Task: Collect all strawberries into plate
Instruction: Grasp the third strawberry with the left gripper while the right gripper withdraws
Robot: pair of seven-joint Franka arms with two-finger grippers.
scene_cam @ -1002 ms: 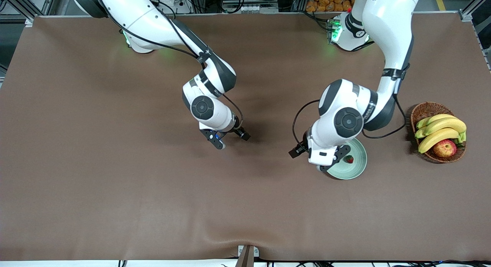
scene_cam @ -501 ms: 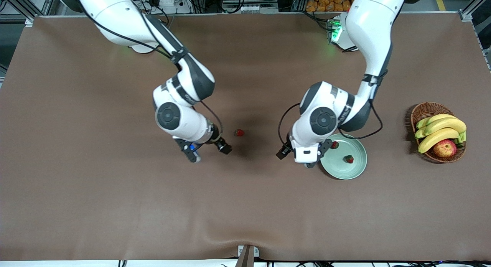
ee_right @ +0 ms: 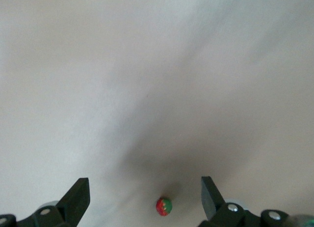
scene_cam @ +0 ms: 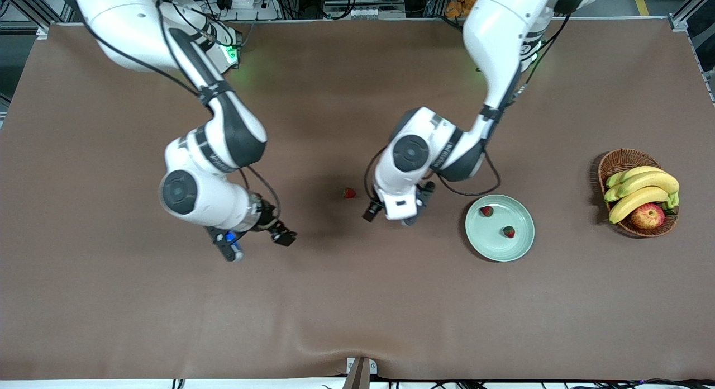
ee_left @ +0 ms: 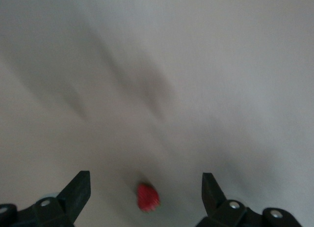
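Comparing with a second ago, you see a clear change: the left end effector (scene_cam: 410, 210) was over the plate (scene_cam: 522, 241) then, and now it has left the plate and hangs over the bare surface (scene_cam: 357, 299) between the plate and the loose strawberry (scene_cam: 349, 193). Two strawberries lie in the plate now, one near the rim on the side toward the robots (scene_cam: 487, 210) and one close to the middle (scene_cam: 508, 231); a second ago only one was visible there. I judge that the second berry is delivered and the left arm goes for the third, so one berry remains.

The right end effector (scene_cam: 254, 243) has moved away toward the right arm's end of the surface, and it is now well apart from the loose strawberry. It looks as if it gives room to the left arm.

The front view hides the fingers of the left end effector under the wrist. The left wrist view shows them: the fingers (ee_left: 78, 187) stand wide apart and hold nothing, and the strawberry (ee_left: 147, 197) lies on the surface between them but lower. The right wrist view shows the same berry (ee_right: 164, 206) farther off, with its green top visible, and the right fingers (ee_right: 78, 195) also spread and empty.

The basket with bananas and an apple (scene_cam: 639, 196) stands toward the left arm's end, untouched
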